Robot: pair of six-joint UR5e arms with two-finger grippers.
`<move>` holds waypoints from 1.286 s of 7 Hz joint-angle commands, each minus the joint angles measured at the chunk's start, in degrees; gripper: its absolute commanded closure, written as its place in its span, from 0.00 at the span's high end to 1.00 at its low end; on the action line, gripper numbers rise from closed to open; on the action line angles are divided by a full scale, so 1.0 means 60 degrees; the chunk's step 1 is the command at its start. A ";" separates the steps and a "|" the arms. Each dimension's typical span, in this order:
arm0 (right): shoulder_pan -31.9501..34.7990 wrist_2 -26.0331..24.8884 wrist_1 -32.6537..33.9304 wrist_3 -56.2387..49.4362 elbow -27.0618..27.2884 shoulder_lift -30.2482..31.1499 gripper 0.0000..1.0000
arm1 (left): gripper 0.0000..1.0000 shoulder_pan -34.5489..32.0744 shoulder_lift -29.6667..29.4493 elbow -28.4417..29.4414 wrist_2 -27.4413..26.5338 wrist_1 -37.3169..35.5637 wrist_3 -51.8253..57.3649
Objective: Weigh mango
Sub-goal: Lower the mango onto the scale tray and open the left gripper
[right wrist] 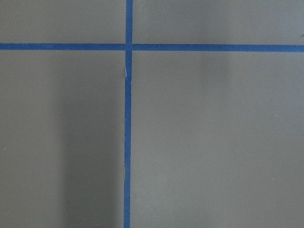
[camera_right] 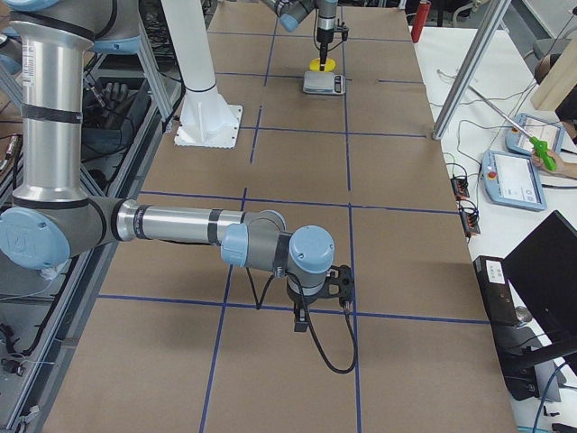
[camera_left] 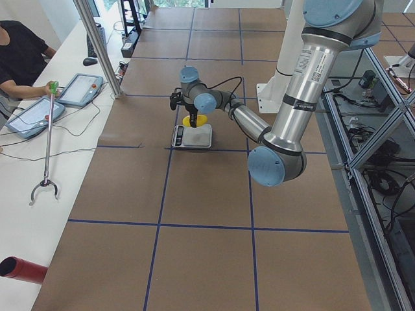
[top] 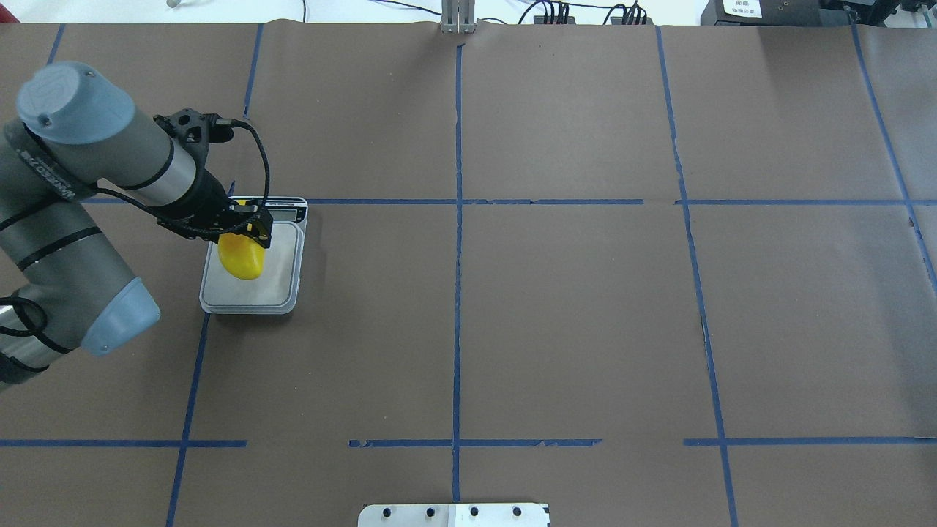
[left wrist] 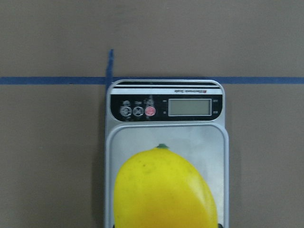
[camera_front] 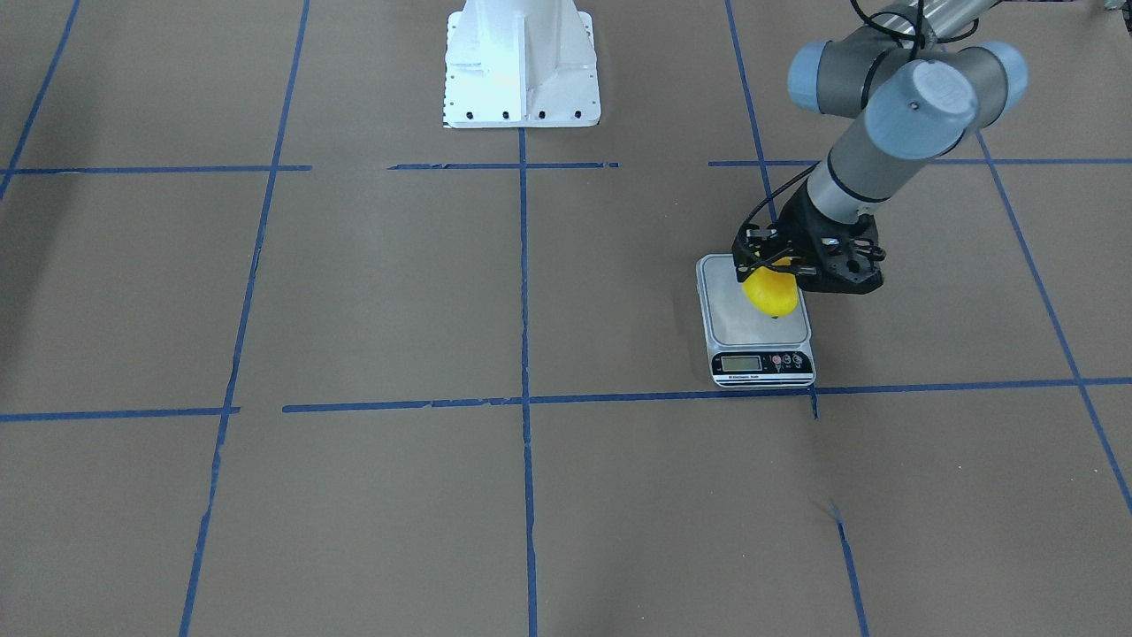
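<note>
The yellow mango [camera_front: 771, 295] hangs in my left gripper [camera_front: 768, 265], which is shut on its upper end. It is over the silver platform of the digital scale [camera_front: 759, 338]; I cannot tell whether it touches the platform. From overhead, the mango [top: 241, 258] sits over the scale's [top: 252, 293] left half, below the gripper [top: 246, 227]. In the left wrist view the mango [left wrist: 164, 190] fills the bottom, with the scale's display [left wrist: 190, 107] beyond it. My right gripper [camera_right: 302, 317] shows only in the exterior right view, low over bare table; I cannot tell if it is open.
The table is brown paper with a blue tape grid [top: 457, 293]. The robot's white base [camera_front: 522, 66] stands at the table's near edge. Operators' tablets [camera_left: 39, 113] and a grabber stick [camera_left: 47, 149] lie on a side bench.
</note>
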State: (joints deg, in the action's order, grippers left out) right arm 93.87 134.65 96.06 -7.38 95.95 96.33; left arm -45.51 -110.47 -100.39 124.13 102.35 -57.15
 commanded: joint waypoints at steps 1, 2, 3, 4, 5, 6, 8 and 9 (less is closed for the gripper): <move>0.0000 0.0000 0.0000 -0.0001 0.0005 0.0000 1.00 | 0.00 0.0217 0.0057 0.0631 -0.0327 0.1000 -0.0159; 0.0000 0.0000 0.0000 -0.0001 0.0005 0.0000 1.00 | 0.00 0.0202 0.0101 0.0633 -0.0341 0.1032 -0.0100; 0.0000 0.0000 0.0000 0.0014 0.0005 0.0000 1.00 | 0.00 0.0173 0.0130 0.0633 -0.0341 0.1032 0.0103; 0.0000 0.0000 0.0000 -0.0001 0.0005 0.0000 1.00 | 0.52 0.0144 0.0145 0.0618 -0.0341 0.1032 0.0294; 0.0000 0.0000 0.0000 -0.0001 0.0005 0.0000 1.00 | 1.00 0.0129 0.0145 0.0618 -0.0356 0.1032 0.0281; 0.0000 0.0000 0.0000 0.0014 0.0005 0.0000 1.00 | 1.00 0.0027 0.0145 0.0517 -0.0356 0.1032 0.0296; 0.0000 0.0000 0.0000 0.0014 0.0005 0.0000 1.00 | 1.00 -0.0659 0.0145 0.0123 -0.0341 0.0959 0.0688; 0.0000 0.0000 0.0000 0.0014 -0.0010 0.0000 1.00 | 1.00 -0.0996 0.0421 -0.0416 -0.0298 0.0785 0.0764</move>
State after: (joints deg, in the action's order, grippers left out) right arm 93.87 134.65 96.06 -7.32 95.97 96.33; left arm -49.10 -109.21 -99.79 122.11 107.96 -53.57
